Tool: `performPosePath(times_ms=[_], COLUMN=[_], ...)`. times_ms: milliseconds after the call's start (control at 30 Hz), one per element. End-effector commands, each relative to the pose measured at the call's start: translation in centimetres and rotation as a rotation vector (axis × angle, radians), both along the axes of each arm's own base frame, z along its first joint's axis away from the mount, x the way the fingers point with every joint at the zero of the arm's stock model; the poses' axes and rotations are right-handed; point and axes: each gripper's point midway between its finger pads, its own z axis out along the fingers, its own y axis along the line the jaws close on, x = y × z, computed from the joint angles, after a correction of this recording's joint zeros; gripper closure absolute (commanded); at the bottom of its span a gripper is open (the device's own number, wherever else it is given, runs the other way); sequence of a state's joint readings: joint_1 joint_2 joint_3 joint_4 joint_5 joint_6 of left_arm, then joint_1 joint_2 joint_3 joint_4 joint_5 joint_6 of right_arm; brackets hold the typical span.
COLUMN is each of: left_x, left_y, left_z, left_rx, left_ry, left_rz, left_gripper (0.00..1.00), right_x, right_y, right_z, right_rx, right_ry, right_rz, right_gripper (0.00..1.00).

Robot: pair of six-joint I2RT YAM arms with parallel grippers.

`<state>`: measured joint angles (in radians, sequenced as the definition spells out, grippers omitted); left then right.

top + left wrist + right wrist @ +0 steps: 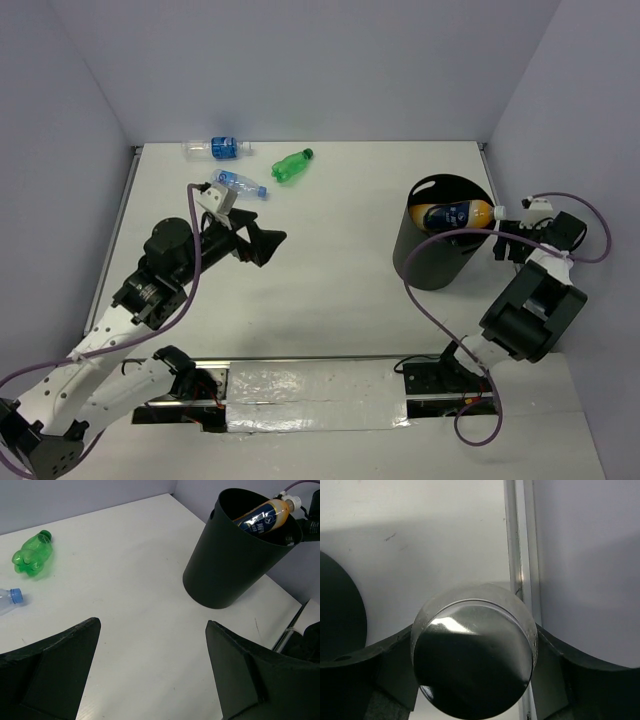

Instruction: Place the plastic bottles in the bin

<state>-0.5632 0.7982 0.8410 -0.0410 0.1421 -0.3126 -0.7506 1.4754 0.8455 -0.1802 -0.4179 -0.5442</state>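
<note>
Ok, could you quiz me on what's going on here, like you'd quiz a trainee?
1. How many bottles lie on the table outside the bin?
2. True or false: the left gripper is holding the green bottle.
3. Which bottle lies across the bin's mouth? A green, B orange, C clear.
Key: 1. Three: the far clear bottle, the near clear bottle and the green bottle. 2. False; it is open and empty. 3. B, the orange bottle.
</note>
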Motion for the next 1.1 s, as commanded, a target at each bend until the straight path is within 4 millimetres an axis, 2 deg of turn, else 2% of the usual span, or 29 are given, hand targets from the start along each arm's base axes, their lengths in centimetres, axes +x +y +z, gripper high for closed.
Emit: performPosePath(times_ms=[0,33,67,133,167,200,233,267,333,367,400,433,500,533,600,633,700,733,800,833,900,933,1000,1033,1067], left_x=[-0.3,-0.4,-0.6,-0.8,-1.0,-1.0,-1.1,-1.2,-1.3,-1.4,-1.4,-1.5,-1.5,-1.6,-1.7,-1.8,-1.9,-2.0,-2.0,-2.1,-2.1,-2.0,-2.1,-2.0,-2.0], left_y=[1.0,1.2,1.5,1.8,1.9,2.0,2.0,2.0,1.9,1.8,1.7,1.6,1.6,1.5,1.4,1.4,1.5,1.5,1.6,1.6,1.6,1.6,1.5,1.5,1.5], left_z=[0.3,0.1,-0.1,-0.4,-0.6,-0.6,-0.7,-0.6,-0.6,-0.5,-0.7,-0.6,-0.6,-0.6,-0.5,-0.4,-0.3,-0.2,-0.2,-0.2,-0.3,-0.3,-0.3,-0.4,-0.3], left_rx=[0.011,0.018,0.019,0.024,0.028,0.027,0.029,0.030,0.031,0.032,0.034,0.034,0.035,0.035,0.031,0.028,0.026,0.024,0.024,0.022,0.025,0.026,0.025,0.027,0.027], left_ry=[-0.041,-0.042,-0.044,-0.042,-0.047,-0.049,-0.049,-0.052,-0.053,-0.054,-0.052,-0.054,-0.055,-0.055,-0.057,-0.058,-0.062,-0.065,-0.066,-0.069,-0.067,-0.066,-0.066,-0.063,-0.063], left_rz=[0.029,0.031,0.039,0.045,0.048,0.049,0.049,0.041,0.035,0.028,0.021,0.015,0.012,0.003,-0.005,-0.008,-0.008,-0.006,-0.006,-0.004,-0.006,-0.006,-0.009,-0.009,-0.009], left_gripper=[0.01,0.01,0.01,0.01,0.01,0.01,0.01,0.01,0.01,0.01,0.01,0.01,0.01,0.01,0.01,0.01,0.01,0.01,0.01,0.01,0.01,0.01,0.01,0.00,0.01], right_x=[0.5,0.4,0.1,-0.5,-0.9,-1.4,-1.7,-2.4,-3.3,-4.2,-4.7,-5.4,-6.0,-6.4,-6.1,-6.4,-6.1,-5.6,-4.9,-4.0,-2.5,-1.8,-0.5,0.3,1.2], right_y=[0.2,0.6,1.1,2.5,3.3,4.0,4.6,5.5,6.4,7.3,7.6,8.4,9.4,10.7,12.3,14.8,17.6,18.4,20.1,21.6,21.9,23.4,23.4,23.7,23.2], right_z=[3.0,3.6,5.6,8.2,11.6,13.1,14.9,18.6,22.2,25.4,27.1,29.9,32.8,35.4,36.5,38.6,38.3,38.7,37.5,36.4,34.4,32.4,29.9,27.6,25.5], right_rx=[-0.035,-0.045,-0.079,-0.091,-0.145,-0.156,-0.167,-0.233,-0.278,-0.334,-0.362,-0.389,-0.407,-0.401,-0.308,-0.279,-0.143,-0.083,0.017,0.069,0.093,0.132,0.134,0.158,0.159], right_ry=[-0.049,-0.058,-0.100,-0.150,-0.221,-0.250,-0.293,-0.374,-0.460,-0.533,-0.575,-0.638,-0.706,-0.760,-0.772,-0.806,-0.773,-0.762,-0.711,-0.679,-0.624,-0.575,-0.512,-0.454,-0.401], right_rz=[0.041,0.059,0.070,0.100,0.110,0.115,0.112,0.114,0.089,0.087,0.078,0.072,0.076,0.102,0.160,0.270,0.382,0.427,0.481,0.536,0.525,0.567,0.545,0.550,0.529], right_gripper=[0.37,0.42,0.54,0.65,0.73,0.76,0.78,0.80,0.81,0.82,0.82,0.82,0.82,0.82,0.82,0.82,0.82,0.82,0.82,0.82,0.82,0.82,0.82,0.82,0.82])
